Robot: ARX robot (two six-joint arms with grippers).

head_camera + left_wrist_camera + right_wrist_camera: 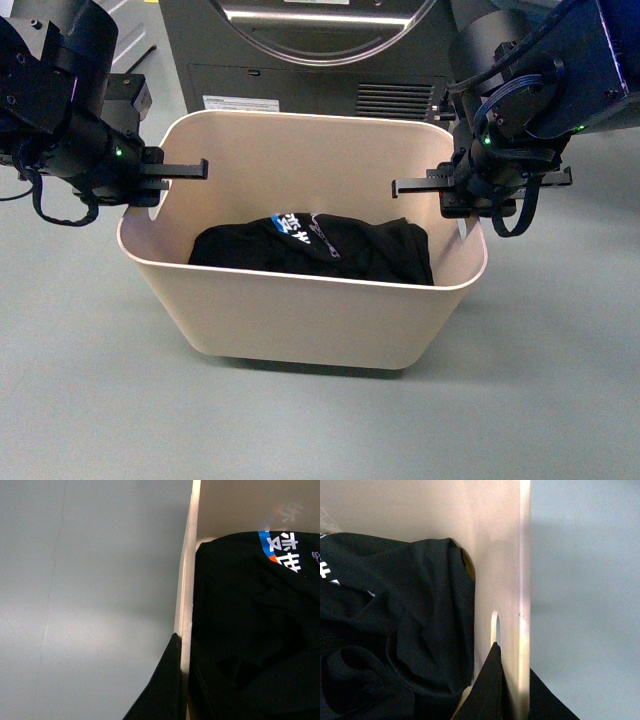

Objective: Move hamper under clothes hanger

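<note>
A: What is nearest the camera?

B: Bare grey-green floor (80,400). On it, in the middle of the front view, is the hamper (300,320), with one long cream side towards the camera.

A: Is there anything in it?

B: A crumpled black garment (340,250) lies in the bottom. It has a blue and white print on top.

A: Where are the arms?

B: There is one at each short end of the hamper, level with the rim. The left end effector (150,190) straddles the left wall, closed down to the wall's thickness. In the left wrist view one dark finger (162,690) lies flat against the outside of that wall. The inner finger is hard to pick out against the black cloth.

A: And the right?

B: The right end effector (468,205) is clamped on the right wall in the same way. Its wrist view shows one finger (490,680) inside the hamper, just beside the slot (494,625), and the other outside, with the cream wall pinched between them.

A: What is farther back?

B: A dark grey machine (300,70) with a round door stands just behind the hamper's far wall. It fills the top middle of the front view.
</note>
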